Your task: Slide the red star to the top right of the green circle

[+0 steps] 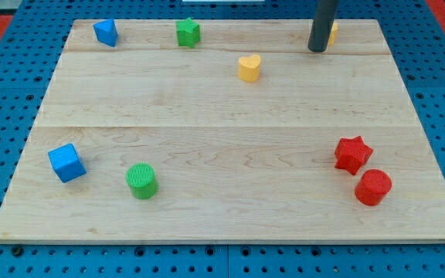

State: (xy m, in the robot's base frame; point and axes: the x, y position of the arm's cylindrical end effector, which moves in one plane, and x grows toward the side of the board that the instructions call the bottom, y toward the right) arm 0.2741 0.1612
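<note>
The red star (352, 154) lies at the view's right, just above the red circle (373, 187). The green circle (141, 181) stands at the lower left, far from the star. My tip (317, 49) is at the view's top right, well above the red star and far from the green circle. It stands right beside a yellow block (332, 31), which is mostly hidden behind the rod.
A yellow heart (249, 68) lies at top centre. A green star (188, 32) and a blue block (106, 32) lie along the top edge. A blue cube (66, 163) sits at the left, beside the green circle. The wooden board (222, 131) rests on blue pegboard.
</note>
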